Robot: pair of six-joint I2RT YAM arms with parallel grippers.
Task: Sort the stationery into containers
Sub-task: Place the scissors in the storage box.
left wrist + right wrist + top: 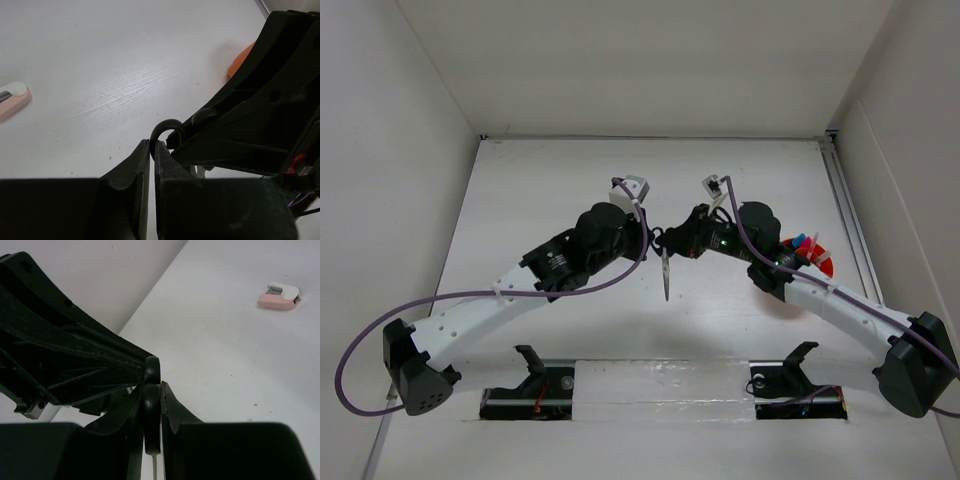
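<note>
White table (570, 180) below scissors (666, 275), handles in left hand (650, 241) and right hand (680, 243)

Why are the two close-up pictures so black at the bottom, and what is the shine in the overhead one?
Left wrist view: the left pincer, close to the lens, is a blurred black shape before the bright table. Right wrist view: likewise the right pincer, while the stapler is sharp. Top view: glare on the glossy strip at the table's near edge.
</note>
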